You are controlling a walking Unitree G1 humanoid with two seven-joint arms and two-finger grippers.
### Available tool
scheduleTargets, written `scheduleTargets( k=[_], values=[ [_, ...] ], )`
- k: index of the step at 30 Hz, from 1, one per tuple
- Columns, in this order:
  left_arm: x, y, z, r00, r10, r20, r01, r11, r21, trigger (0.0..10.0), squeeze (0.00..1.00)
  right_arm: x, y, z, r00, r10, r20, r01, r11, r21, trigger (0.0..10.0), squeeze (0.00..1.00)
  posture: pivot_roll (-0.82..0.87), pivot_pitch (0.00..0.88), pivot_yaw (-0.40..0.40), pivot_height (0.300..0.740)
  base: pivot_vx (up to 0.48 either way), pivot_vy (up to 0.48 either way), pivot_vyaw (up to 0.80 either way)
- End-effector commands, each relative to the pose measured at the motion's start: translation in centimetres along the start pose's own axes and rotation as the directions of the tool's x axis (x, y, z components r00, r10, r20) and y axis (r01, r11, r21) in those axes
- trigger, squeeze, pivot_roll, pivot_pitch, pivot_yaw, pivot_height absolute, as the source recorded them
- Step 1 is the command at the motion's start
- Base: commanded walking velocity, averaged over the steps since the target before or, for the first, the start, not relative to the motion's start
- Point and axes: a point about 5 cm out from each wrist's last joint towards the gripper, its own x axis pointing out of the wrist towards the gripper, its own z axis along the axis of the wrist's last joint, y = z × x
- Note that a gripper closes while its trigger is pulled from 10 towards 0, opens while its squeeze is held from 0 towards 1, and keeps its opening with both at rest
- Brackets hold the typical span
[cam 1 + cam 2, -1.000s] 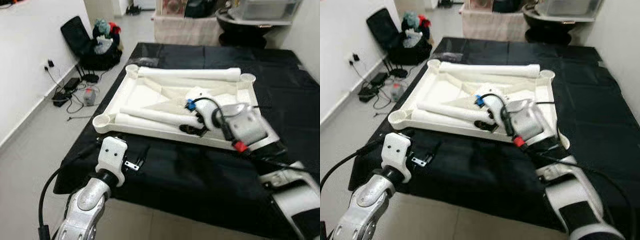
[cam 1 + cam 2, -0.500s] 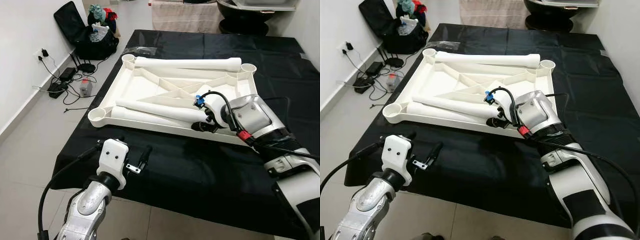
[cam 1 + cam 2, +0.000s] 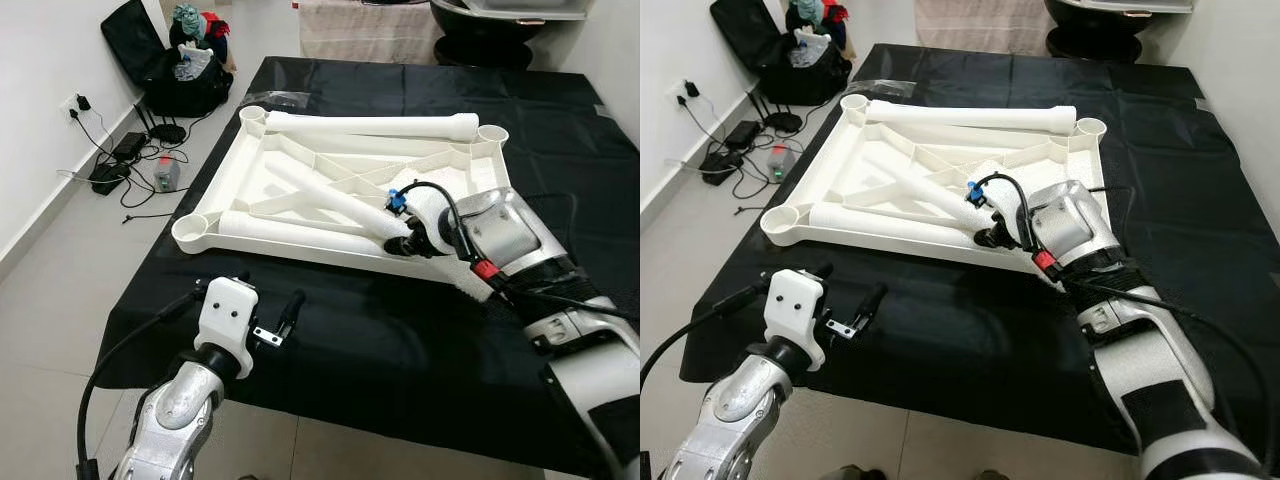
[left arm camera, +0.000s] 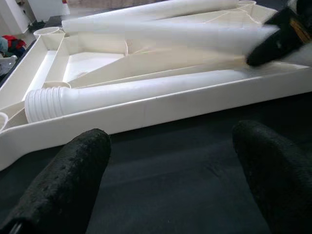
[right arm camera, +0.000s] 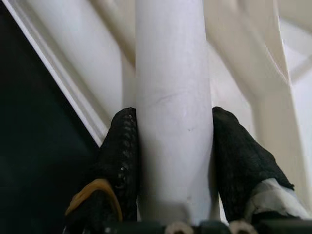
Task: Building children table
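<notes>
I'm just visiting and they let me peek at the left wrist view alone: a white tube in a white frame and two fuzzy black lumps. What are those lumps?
Observer: They are the fingers of the left gripper, spread apart over the black cloth, holding nothing.
Operator: And the black blur at the far end of the upper tube?
Observer: That is the right gripper; its fingers press on both sides of a white table leg.
Operator: Is that leg lying flat like mine?
Observer: No. It crosses the upturned tabletop at a slant, while another leg lies flat along the near rim.
Operator: Any more legs?
Observer: One more leg lies along the far rim.
</notes>
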Motion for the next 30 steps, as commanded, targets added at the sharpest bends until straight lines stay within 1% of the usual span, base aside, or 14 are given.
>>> scheduleTargets(
  k=[1, 5, 7, 10, 11, 13, 14, 17, 18, 19, 22, 24, 25, 30],
  values=[
    [-0.1, 0.5, -0.6, 0.999, 0.025, -0.031, -0.026, 0.999, -0.024, 10.0, 0.0, -0.6, -0.3, 0.7, 0.995, 0.0, 0.102, -0.006, 0.998, 0.063, 0.0, 0.0, -0.07, 0.108, 0.0, 0.74, 0.0, 0.0, 0.0],
    [0.6, 1.5, 0.1, 0.998, 0.062, 0.0, -0.061, 0.995, -0.082, 10.0, 0.0, -1.9, -0.8, 2.2, 0.949, -0.012, 0.315, -0.051, 0.981, 0.189, 0.0, 0.0, -0.07, 0.088, 0.003, 0.74, 0.0, 0.0, 0.0],
    [2.1, 2.8, 2.4, 0.991, 0.103, 0.086, -0.079, 0.965, -0.249, 10.0, 0.0, -2.8, -0.9, 3.2, 0.869, -0.034, 0.493, -0.124, 0.951, 0.285, 0.0, 0.0, -0.08, 0.073, 0.007, 0.74, 0.0, 0.0, 0.0],
    [3.7, 4.3, 5.7, 0.967, 0.143, 0.211, -0.038, 0.899, -0.436, 10.0, 0.0, -3.4, -0.5, 3.6, 0.783, -0.053, 0.62, -0.207, 0.918, 0.339, 0.0, 0.0, -0.07, 0.067, 0.004, 0.74, 0.0, 0.0, 0.0],
    [4.4, 4.6, 7.5, 0.951, 0.118, 0.285, 0.037, 0.874, -0.484, 10.0, 0.0, -3.3, 0.3, 3.5, 0.768, -0.033, 0.64, -0.21, 0.93, 0.3, 3.9, 0.0, -0.07, 0.062, 0.001, 0.74, 0.0, 0.0, 0.0],
    [4.7, 4.8, 8.8, 0.936, 0.098, 0.339, 0.096, 0.855, -0.51, 10.0, 0.0, -3.3, 0.9, 3.5, 0.757, -0.019, 0.653, -0.211, 0.939, 0.272, 3.9, 0.0, -0.07, 0.062, 0.001, 0.74, 0.0, 0.0, 0.0],
    [4.9, 5.0, 10.6, 0.908, 0.042, 0.416, 0.192, 0.843, -0.503, 10.0, 0.0, -3.3, 1.9, 3.6, 0.739, 0.011, 0.674, -0.188, 0.963, 0.191, 10.0, 0.0, -0.07, 0.056, 0.006, 0.74, 0.0, 0.0, 0.0],
    [4.8, 5.2, 13.7, 0.836, -0.103, 0.54, 0.387, 0.807, -0.446, 10.0, 0.0, -3.1, 3.0, 3.6, 0.717, 0.012, 0.697, -0.117, 0.988, 0.104, 10.0, 0.0, -0.07, 0.05, 0.009, 0.74, 0.0, 0.0, 0.0],
    [4.8, 5.2, 13.7, 0.836, -0.103, 0.54, 0.387, 0.807, -0.446, 10.0, 0.0, -3.1, 3.0, 3.6, 0.717, 0.012, 0.697, -0.117, 0.988, 0.104, 10.0, 0.0, -0.07, 0.05, 0.009, 0.74, 0.0, 0.0, 0.0],
    [4.6, 5.0, 14.9, 0.793, -0.195, 0.578, 0.476, 0.79, -0.386, 10.0, 0.0, -3.0, 3.2, 3.7, 0.711, -0.004, 0.703, -0.087, 0.992, 0.093, 10.0, 0.0, -0.07, 0.048, 0.013, 0.74, 0.0, 0.0, 0.0],
    [4.8, 5.3, 16.1, 0.759, -0.301, 0.578, 0.542, 0.784, -0.303, 10.0, 0.0, -3.0, 3.2, 3.9, 0.69, -0.05, 0.722, -0.032, 0.995, 0.099, 10.0, 0.0, -0.06, 0.044, 0.02, 0.74, 0.0, 0.0, 0.0],
    [5.0, 5.5, 16.4, 0.76, -0.312, 0.569, 0.545, 0.784, -0.297, 10.0, 0.0, -3.0, 3.2, 4.0, 0.677, -0.062, 0.733, -0.019, 0.995, 0.102, 10.0, 0.0, -0.06, 0.044, 0.021, 0.74, 0.0, 0.0, 0.0],
    [5.8, 6.4, 16.6, 0.792, -0.291, 0.537, 0.511, 0.798, -0.32, 10.0, 0.0, -3.3, 3.7, 4.4, 0.645, -0.045, 0.763, -0.024, 0.997, 0.079, 10.0, 0.0, -0.06, 0.041, 0.031, 0.74, 0.0, 0.0, 0.0],
    [6.8, 6.9, 16.5, 0.829, -0.238, 0.507, 0.455, 0.813, -0.362, 10.0, 0.02, -3.6, 4.5, 4.5, 0.629, -0.006, 0.777, -0.023, 0.999, 0.026, 10.0, 0.0, -0.06, 0.043, 0.036, 0.74, 0.0, 0.0, 0.0]
  ],
)
